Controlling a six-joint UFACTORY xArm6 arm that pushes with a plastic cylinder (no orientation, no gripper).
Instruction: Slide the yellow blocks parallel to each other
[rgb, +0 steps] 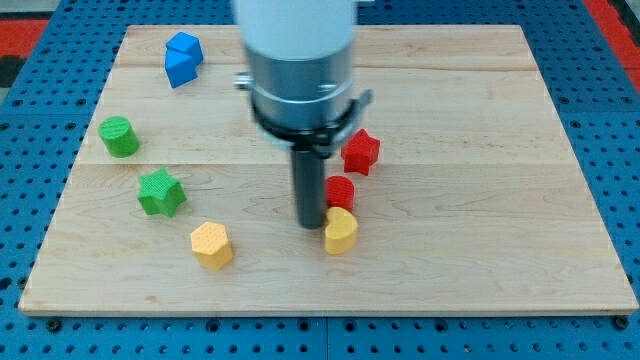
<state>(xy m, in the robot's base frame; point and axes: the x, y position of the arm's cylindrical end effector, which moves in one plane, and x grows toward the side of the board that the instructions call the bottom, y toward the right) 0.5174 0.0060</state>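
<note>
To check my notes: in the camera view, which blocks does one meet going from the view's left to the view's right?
Green cylinder → green star → blue block → yellow hexagonal block → my tip → yellow heart-shaped block → red star.

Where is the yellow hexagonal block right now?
The yellow hexagonal block lies near the board's bottom edge, left of centre in the view, below and right of the green star and left of my tip.

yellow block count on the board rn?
2. The yellow hexagonal block sits near the view's bottom, left of centre. The yellow heart-shaped block lies just right of my tip, below the red cylinder. None looks hidden.
</note>
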